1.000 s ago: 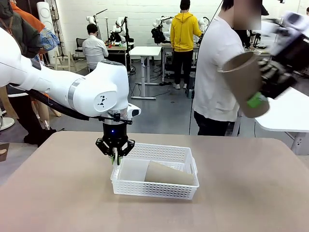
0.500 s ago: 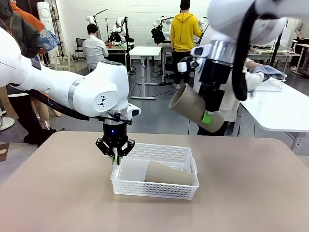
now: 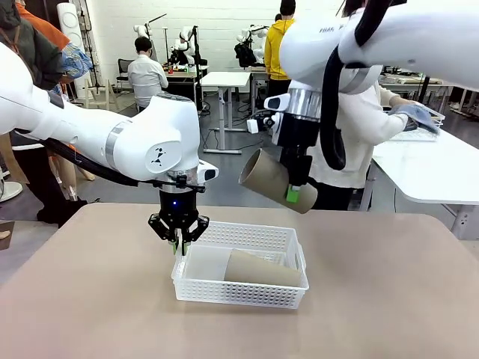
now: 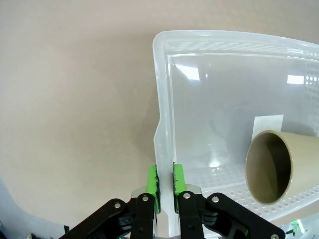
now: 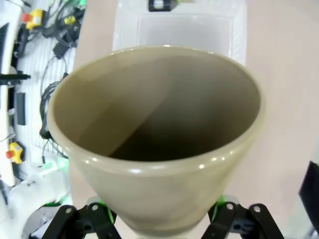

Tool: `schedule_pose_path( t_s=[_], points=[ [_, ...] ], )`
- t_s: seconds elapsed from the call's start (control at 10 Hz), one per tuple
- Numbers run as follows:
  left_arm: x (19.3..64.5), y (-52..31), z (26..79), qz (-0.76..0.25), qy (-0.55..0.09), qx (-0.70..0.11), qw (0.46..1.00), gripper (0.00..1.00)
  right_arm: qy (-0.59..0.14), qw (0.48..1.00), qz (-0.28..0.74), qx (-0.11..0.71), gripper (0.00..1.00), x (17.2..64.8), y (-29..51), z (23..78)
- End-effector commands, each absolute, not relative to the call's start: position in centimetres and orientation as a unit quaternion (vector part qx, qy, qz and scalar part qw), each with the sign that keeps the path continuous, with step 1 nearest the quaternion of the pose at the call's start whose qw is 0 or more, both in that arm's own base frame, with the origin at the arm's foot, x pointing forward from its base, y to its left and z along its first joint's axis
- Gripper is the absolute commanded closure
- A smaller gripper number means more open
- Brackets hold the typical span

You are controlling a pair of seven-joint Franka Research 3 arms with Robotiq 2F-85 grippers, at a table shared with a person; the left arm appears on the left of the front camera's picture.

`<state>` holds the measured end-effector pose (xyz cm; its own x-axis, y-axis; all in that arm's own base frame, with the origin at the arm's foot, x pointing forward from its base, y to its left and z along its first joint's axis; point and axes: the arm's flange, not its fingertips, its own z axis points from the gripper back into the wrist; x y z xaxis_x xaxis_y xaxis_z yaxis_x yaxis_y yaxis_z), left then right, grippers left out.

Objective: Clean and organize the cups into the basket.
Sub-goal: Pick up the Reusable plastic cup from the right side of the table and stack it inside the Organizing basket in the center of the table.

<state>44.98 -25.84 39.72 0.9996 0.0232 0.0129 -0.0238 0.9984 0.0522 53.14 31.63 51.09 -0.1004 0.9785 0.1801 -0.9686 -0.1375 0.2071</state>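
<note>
My left gripper (image 3: 179,245) pinches the basket (image 3: 241,294) by its left wall, and a kraft cup (image 3: 258,269) lies on its side inside. My right gripper (image 3: 293,196) grasps a second cup (image 3: 271,179), apparently near its base, tilted above the basket.

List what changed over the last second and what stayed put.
The right gripper, gripping a brown cup, swung in from the robot's right toward the middle and now hangs in the air near the basket. The left gripper stayed clamped on the basket's rim; the basket and the cup lying in it did not move.
</note>
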Motion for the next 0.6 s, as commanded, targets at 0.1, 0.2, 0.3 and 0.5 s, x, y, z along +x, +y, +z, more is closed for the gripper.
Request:
schedule_pose_path(
  t_s=[0.1,0.2,0.3,0.5],
  points=[
    [44.9,-26.1,39.7,0.018,-0.009,0.026,0.999,1.0,-0.002,0.666,0.734,0.132,0.19,54.2,32.4,46.7],
    [44.9,-26.1,39.7,0.018,-0.009,0.026,0.999,1.0,-0.001,0.662,0.738,0.132,0.19,54.0,32.8,45.5],
    [44.9,-26.1,39.7,0.018,-0.009,0.026,0.999,1.0,0.003,0.659,0.741,0.127,0.19,53.8,33.2,44.5],
    [44.9,-26.1,39.7,0.018,-0.009,0.026,0.999,1.0,0.022,0.648,0.749,0.135,0.19,53.2,33.9,42.2]
  ],
)
